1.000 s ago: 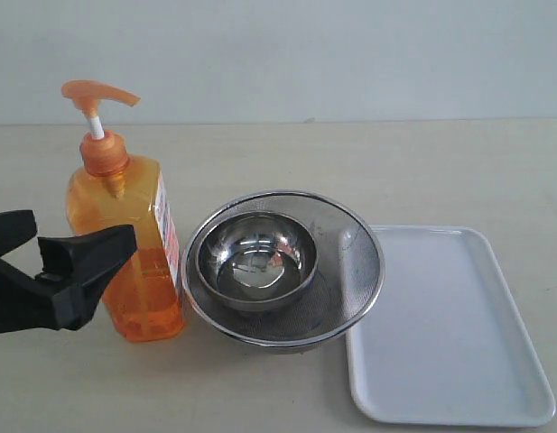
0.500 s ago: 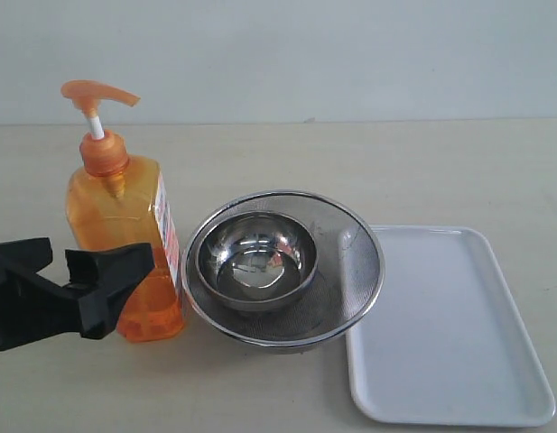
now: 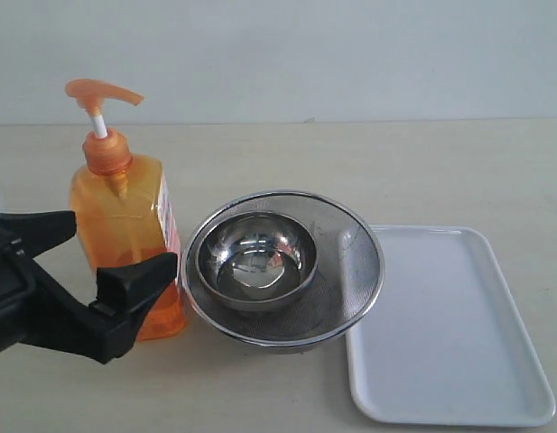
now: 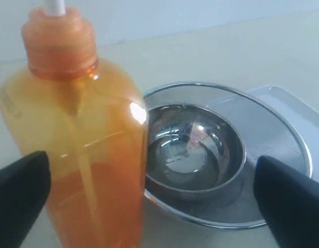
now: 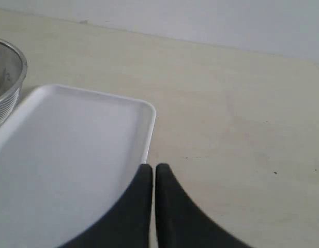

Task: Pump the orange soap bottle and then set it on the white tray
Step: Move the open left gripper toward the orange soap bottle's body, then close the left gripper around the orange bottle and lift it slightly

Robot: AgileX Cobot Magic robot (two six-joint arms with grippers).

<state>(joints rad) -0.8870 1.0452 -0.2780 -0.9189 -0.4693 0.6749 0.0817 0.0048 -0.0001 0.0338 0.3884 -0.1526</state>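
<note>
1. Because filled about halfway with liquid, probably heavy for its size and weighted low: orange soap bottle (image 3: 125, 225), upright on the table (image 3: 413, 162) at the left, just beside the strainer (image 3: 355, 271) that holds the steel bowl (image 3: 257, 257).
2. Smooth, glossy plastic walls, so likely slick and slightly yielding under a squeeze. Best gripped across the broad body below the shoulder, never by the thin white stem or the pump head (image 3: 102, 93).
3. Left gripper (image 3: 125, 241): spread wide, clamping nothing, one finger on either side of the bottle's lower body. Cannot tell whether either finger touches the plastic.
4. Right gripper (image 5: 153, 173): fingers pressed together with nothing between them, poised by a corner of the white tray (image 3: 450, 316); out of sight in the exterior view.
5. Pump head raised on its stem, with open air above for a downward press.
6. Tight on the label side, where the strainer rim stands nearly against the bottle.
7. Farther right, strainer rim seemingly overlapping the tray's edge, so probably a lift up and over bowl and strainer rather than a slide.
8. Tray well apart from the bottle, low-rimmed, nothing lying on it: ample landing room, with open table behind.
</note>
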